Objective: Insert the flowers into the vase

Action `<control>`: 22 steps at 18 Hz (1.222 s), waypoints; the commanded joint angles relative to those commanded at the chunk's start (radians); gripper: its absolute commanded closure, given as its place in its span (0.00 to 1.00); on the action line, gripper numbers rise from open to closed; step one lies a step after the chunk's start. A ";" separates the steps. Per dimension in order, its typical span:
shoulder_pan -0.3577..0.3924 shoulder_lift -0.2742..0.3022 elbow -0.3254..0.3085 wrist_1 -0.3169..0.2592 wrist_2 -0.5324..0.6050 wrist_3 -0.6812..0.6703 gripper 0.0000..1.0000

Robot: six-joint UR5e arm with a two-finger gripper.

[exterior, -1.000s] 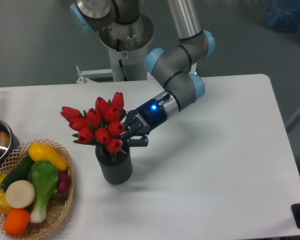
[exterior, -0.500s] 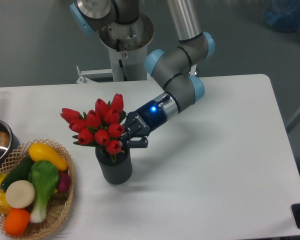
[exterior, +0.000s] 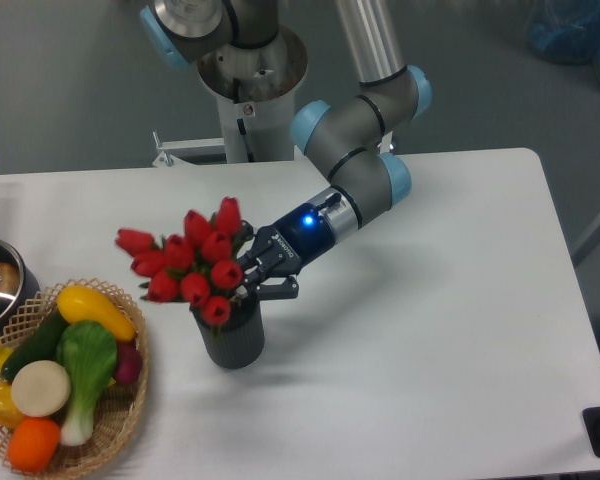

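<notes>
Now the flowers (exterior: 185, 260) sit lower and lean left, stems down in the vase (exterior: 230, 338) on the worktop. Pincer (exterior: 252, 277) is letting go of the stems beside the vase mouth.

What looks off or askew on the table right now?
The bunch of red tulips leans left, its heads hanging past the rim of the dark grey ribbed vase toward the wicker basket, not upright. The vase itself stands straight. The gripper is at the stems. Nothing looks spilled.
</notes>
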 joint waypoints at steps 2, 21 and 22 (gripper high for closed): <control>0.003 0.000 0.002 0.000 -0.002 0.015 0.32; 0.069 0.058 0.061 -0.002 0.139 0.025 0.00; 0.075 0.070 0.075 -0.002 0.197 0.023 0.00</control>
